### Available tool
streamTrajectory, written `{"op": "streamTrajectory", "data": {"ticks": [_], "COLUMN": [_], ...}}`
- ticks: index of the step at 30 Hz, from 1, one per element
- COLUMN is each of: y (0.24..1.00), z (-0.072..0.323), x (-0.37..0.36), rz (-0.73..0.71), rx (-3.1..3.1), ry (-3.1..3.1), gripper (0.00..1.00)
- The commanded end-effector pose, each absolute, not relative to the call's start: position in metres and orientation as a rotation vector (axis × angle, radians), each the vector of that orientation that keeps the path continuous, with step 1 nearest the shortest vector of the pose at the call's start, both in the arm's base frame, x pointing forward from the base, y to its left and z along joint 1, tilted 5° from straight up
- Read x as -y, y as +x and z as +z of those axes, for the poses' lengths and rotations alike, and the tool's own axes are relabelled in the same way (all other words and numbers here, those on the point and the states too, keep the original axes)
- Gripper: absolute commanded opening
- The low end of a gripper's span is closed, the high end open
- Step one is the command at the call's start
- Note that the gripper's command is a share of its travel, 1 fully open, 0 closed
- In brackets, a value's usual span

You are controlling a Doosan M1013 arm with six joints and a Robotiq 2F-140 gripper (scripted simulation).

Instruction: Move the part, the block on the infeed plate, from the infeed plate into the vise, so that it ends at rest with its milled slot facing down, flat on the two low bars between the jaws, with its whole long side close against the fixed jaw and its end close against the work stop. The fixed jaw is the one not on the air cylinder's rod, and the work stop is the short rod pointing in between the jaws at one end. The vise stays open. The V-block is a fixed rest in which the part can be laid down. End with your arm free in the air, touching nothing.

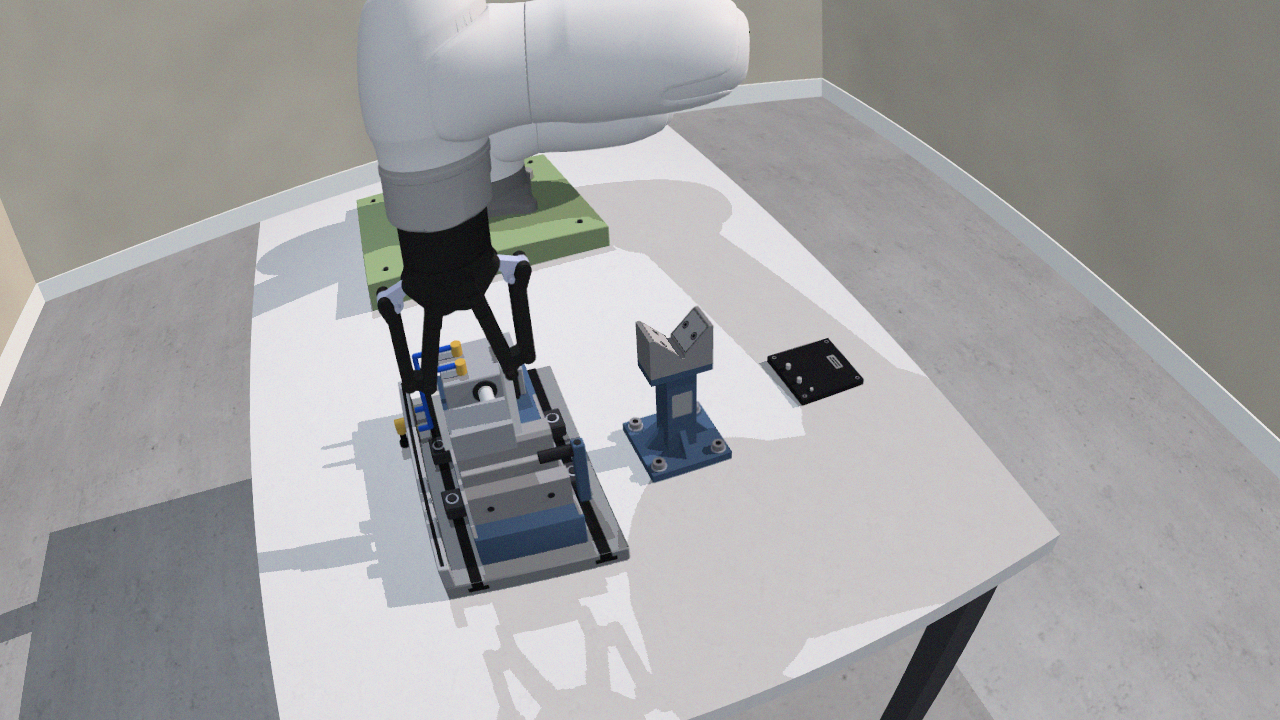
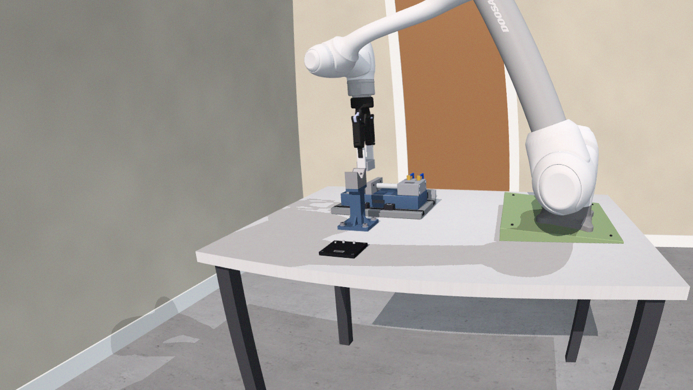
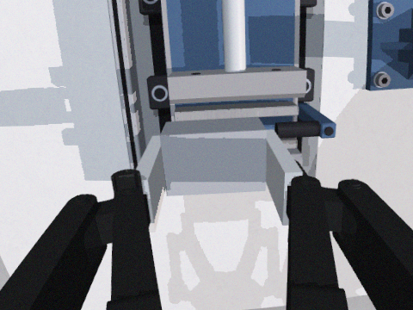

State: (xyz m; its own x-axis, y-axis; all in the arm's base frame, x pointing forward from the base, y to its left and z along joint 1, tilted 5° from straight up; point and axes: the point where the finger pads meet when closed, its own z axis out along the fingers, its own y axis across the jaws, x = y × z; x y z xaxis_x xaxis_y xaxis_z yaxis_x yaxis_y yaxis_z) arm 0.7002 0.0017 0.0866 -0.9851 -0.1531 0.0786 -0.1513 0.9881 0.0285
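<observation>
Part (image 3: 215,161), a pale grey block whose milled slot is facing down as a wide channel between two side walls, is hanging in the air, clamped between the black gripper's (image 3: 213,192) fingertips. Below and beyond it, the vise (image 1: 514,501) is sitting open on the white table (image 1: 805,501). Farther off, the V-block (image 1: 673,344) and black infeed plate (image 1: 836,380) are standing apart.

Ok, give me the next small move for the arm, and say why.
Probably lower straight down a little, keeping the gripper shut on the part. The exterior view shows the part hanging above the vise, and in the wrist view it sits just past the moving jaw, level with the work stop, so roughly over the gap.
</observation>
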Motion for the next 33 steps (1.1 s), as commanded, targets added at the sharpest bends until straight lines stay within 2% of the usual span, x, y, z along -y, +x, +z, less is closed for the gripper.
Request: {"op": "streamTrajectory", "data": {"ticks": [1,33], "y": [0.7002,0.6998], "z": [0.0867,0.0828], "x": [-0.0017,-0.0018], "rz": [-0.035,-0.035], "rx": [3.052,3.052], "ry": [0.234,0.234], "gripper": [0.0,0.0]}}
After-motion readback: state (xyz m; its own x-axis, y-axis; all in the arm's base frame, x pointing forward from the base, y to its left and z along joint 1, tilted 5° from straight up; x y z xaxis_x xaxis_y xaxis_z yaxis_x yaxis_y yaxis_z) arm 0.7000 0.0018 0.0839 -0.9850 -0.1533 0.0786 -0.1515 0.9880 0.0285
